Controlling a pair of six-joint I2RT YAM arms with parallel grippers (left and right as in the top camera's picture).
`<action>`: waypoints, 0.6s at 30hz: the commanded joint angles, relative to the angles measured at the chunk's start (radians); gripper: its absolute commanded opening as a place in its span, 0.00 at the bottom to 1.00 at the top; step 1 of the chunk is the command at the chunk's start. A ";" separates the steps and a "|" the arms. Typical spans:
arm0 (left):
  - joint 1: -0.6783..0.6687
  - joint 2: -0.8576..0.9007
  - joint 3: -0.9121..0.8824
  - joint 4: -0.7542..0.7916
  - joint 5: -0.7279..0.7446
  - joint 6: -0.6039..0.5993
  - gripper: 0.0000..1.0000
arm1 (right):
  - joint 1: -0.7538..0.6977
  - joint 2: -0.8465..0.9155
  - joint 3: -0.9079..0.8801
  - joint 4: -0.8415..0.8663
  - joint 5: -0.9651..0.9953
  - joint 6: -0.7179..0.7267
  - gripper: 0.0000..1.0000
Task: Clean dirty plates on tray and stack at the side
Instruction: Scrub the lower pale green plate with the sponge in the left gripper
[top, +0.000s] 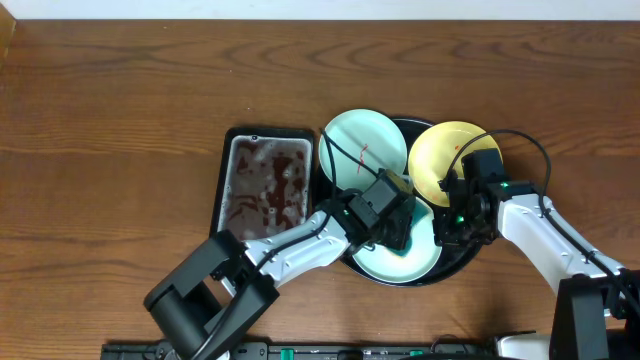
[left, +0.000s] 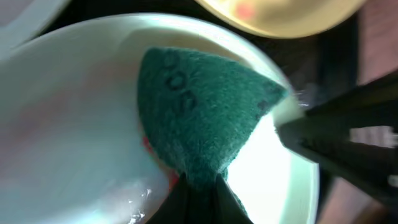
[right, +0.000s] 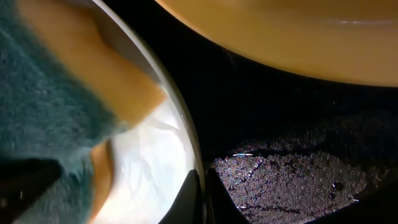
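On a large round black tray (right: 298, 180) with a raised rim, the left gripper (left: 199, 190) is clamped tight on a dark green scouring sponge (left: 199, 106), pressing it into the near pale mint-green round plate (left: 68, 124), where a red smear shows at the sponge's edge. The right gripper (right: 200, 193), jaws closed, pinches that plate's rim. A second mint-green plate (top: 362, 145), streaked red, and a yellow plate (top: 445, 160) lie on the tray's far side. A rectangular black tub of sudsy water sits beside it on the brown wood-grain table (top: 120, 120).

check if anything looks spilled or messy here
The small rectangular tub, beside the round black tray, holds water with patches of foam; the rear pale mint-green plate carries a thin red streak.
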 joint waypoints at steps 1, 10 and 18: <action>0.018 0.013 0.015 -0.090 -0.211 -0.015 0.08 | 0.009 0.003 0.018 -0.006 -0.014 0.008 0.01; 0.076 -0.060 0.033 -0.191 -0.246 0.069 0.07 | 0.009 0.003 0.018 -0.005 -0.014 0.008 0.01; 0.039 -0.160 0.042 -0.093 -0.221 0.024 0.07 | 0.009 0.003 0.018 -0.003 -0.014 0.007 0.01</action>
